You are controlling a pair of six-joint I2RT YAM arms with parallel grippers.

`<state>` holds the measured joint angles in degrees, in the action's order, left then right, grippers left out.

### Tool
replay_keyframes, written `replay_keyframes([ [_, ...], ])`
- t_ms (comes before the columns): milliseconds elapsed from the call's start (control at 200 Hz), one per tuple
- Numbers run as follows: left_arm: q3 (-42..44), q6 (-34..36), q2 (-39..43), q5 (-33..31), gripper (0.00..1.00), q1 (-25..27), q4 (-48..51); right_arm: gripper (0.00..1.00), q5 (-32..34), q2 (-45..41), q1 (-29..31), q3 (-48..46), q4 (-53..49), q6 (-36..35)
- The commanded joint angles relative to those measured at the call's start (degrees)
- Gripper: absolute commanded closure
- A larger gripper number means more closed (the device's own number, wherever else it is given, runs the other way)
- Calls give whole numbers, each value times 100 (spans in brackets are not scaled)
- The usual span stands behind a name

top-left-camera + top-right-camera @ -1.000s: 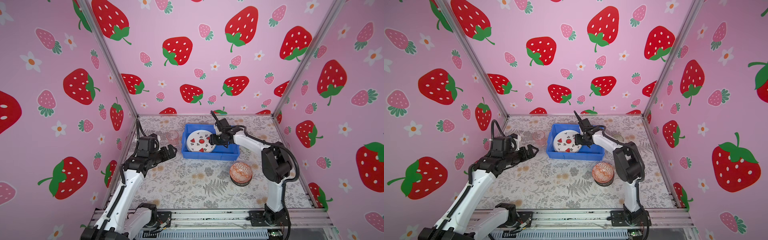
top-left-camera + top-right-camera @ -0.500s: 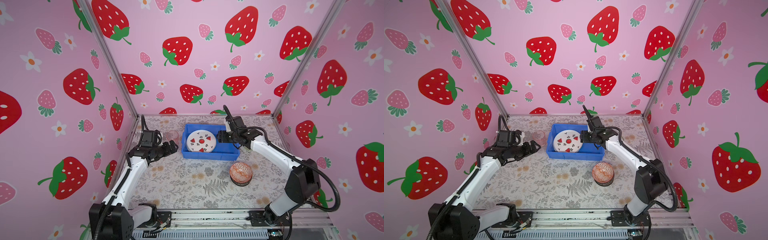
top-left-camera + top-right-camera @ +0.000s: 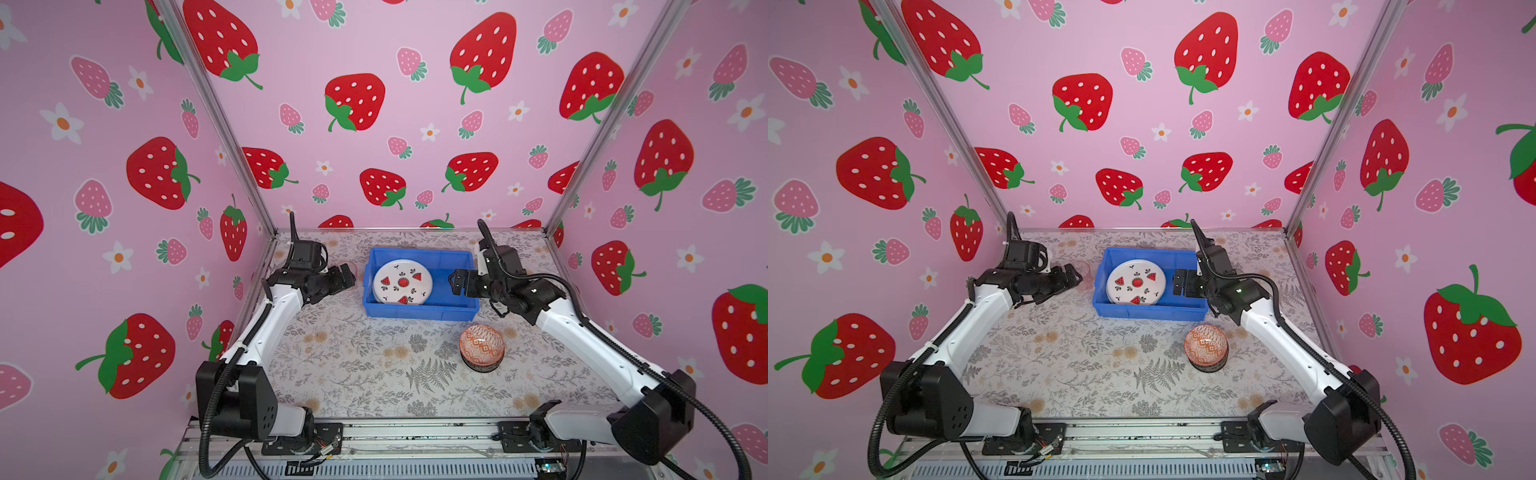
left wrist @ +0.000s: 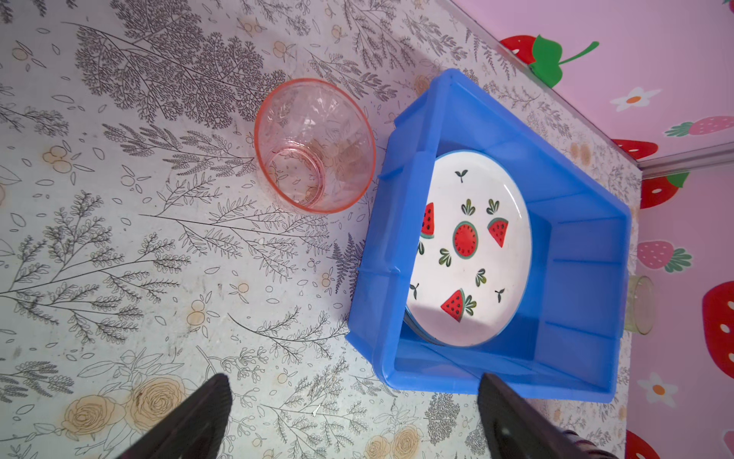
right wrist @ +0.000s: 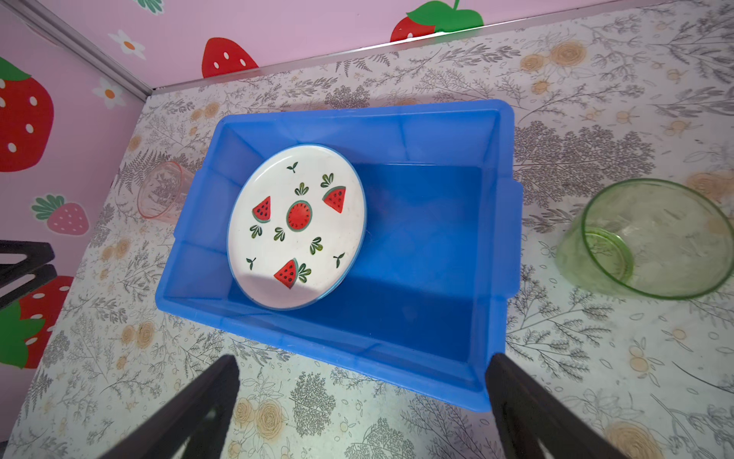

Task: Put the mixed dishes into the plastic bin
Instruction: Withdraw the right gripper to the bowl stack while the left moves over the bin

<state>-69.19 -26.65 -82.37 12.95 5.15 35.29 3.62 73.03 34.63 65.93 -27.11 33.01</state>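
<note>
Jaws of both arms gape near the blue bin.

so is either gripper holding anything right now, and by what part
Nothing is held. The left gripper stands open and empty near the pink cup; the right gripper stands open and empty by the bin.
</note>
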Motion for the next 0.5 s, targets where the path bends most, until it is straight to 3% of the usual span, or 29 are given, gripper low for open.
replay_keyframes([
  [0,-376,-37,-242,-390,1,-23,278,1,120,-306,-172,-195,-131,124],
  [265,-719,-277,-662,-1066,1,-23,403,1,236,-942,-367,-692,-145,197],
  [495,-1027,-334,-952,-1178,1,-14,443,1,56,-1130,-514,-874,-376,31],
])
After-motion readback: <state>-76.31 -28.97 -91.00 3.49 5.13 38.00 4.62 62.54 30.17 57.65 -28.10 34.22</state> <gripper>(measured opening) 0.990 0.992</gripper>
